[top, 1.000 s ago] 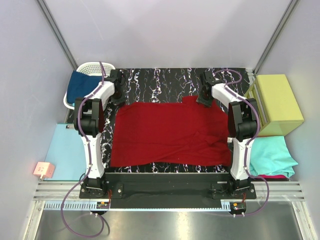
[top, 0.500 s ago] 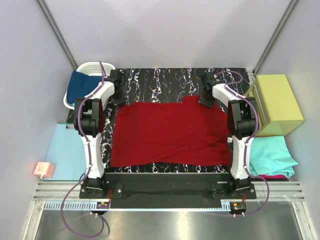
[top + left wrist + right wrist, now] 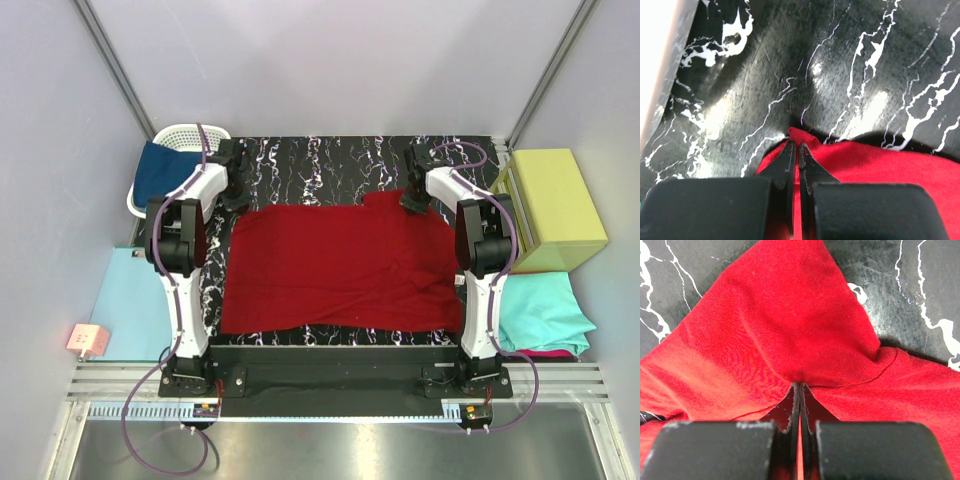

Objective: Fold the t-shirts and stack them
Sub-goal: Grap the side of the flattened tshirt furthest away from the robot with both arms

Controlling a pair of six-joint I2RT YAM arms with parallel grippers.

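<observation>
A dark red t-shirt lies spread flat across the black marbled table. My left gripper is shut on the shirt's far left corner, its jaws pinching a fold of red cloth. My right gripper is shut on the shirt's far right part, the cloth bunching at its fingertips. A navy blue t-shirt lies in a white basket at the far left. A teal t-shirt lies at the right over a magenta one.
A yellow-green box stands at the right edge beside my right arm. A pale-blue sheet lies left of my left arm, with a small pink object near it. Grey walls close the back and sides.
My right gripper has shifted slightly toward the far edge with the cloth in it. The left gripper and the shirt's outline look unchanged.
</observation>
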